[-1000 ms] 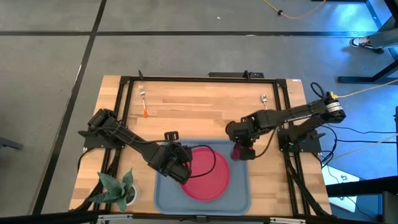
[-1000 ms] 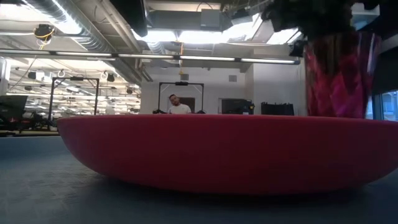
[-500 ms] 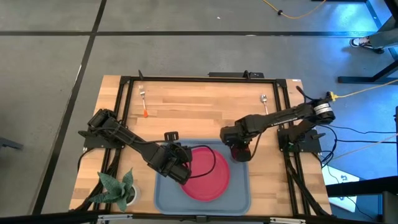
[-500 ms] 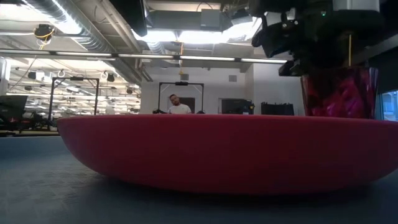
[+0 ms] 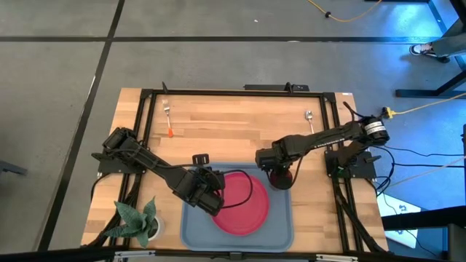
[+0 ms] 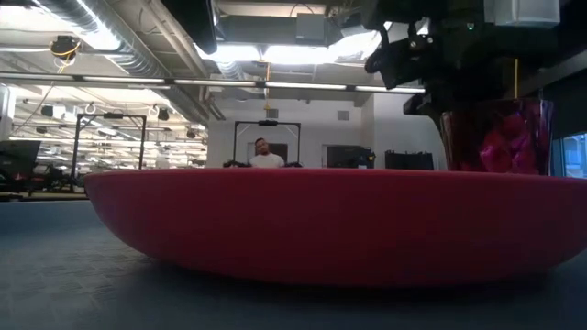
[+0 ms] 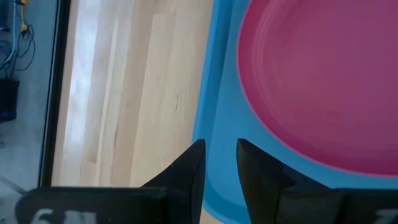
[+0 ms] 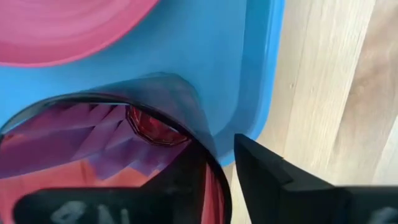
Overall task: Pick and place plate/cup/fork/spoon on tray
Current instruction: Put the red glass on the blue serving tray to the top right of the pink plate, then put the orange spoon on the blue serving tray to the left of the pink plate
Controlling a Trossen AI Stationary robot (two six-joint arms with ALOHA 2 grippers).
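Note:
The grey-blue tray lies at the table's near edge, with the pinkish-red plate flat on it; the plate fills the low view. My right gripper is opening at the dark red cup over the tray's far right corner. My left gripper hovers over the tray's left part beside the plate's rim, its fingers a narrow gap apart and empty. The fork lies at the far left and the spoon at the far right, both on the wood. My right gripper has let go of the cup's wall at the rim, one finger inside the cup and one finger outside. The fingers come from above, pointing down. The cup stands upright; the plate hides whether its bottom is on the tray.
A small potted plant stands at the near left corner. Black frame rails run around the table top. Bare wood lies between fork and spoon. A person sits far back in the room.
My right gripper has gone a little toward the table's left edge and down with the cup, bringing it from the tray's right rim in over the tray's far right corner. The cup stays upright.

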